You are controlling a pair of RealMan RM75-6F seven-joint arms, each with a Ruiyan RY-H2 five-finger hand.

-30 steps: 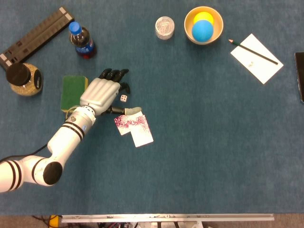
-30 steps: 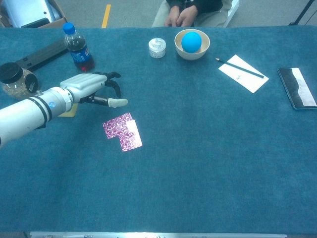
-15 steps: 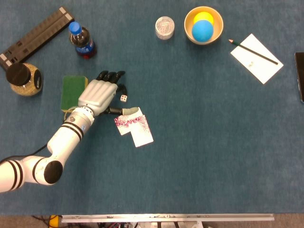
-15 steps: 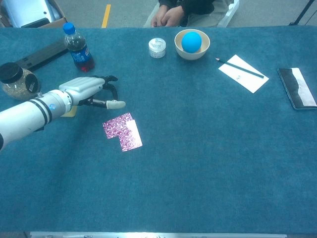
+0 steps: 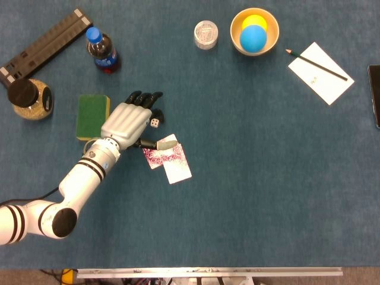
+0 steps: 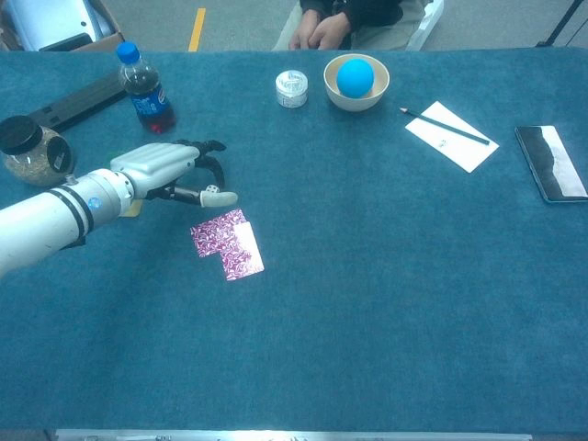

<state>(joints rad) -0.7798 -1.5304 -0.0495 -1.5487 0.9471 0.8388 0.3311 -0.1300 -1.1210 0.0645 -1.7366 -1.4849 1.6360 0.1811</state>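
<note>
Blue felt covers the whole worktop (image 5: pixel 267 178). The left hand (image 5: pixel 126 123) hovers with fingers (image 5: pixel 144 97) spread and empty over a small die (image 5: pixel 154 123), just above two patterned cards (image 5: pixel 168 160). Someone sits behind the far edge.

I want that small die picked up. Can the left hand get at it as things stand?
Probably yes. The left hand hovers right by the die, its dark fingertips curling beside it with nothing between. The playing cards lie clear of it.
</note>
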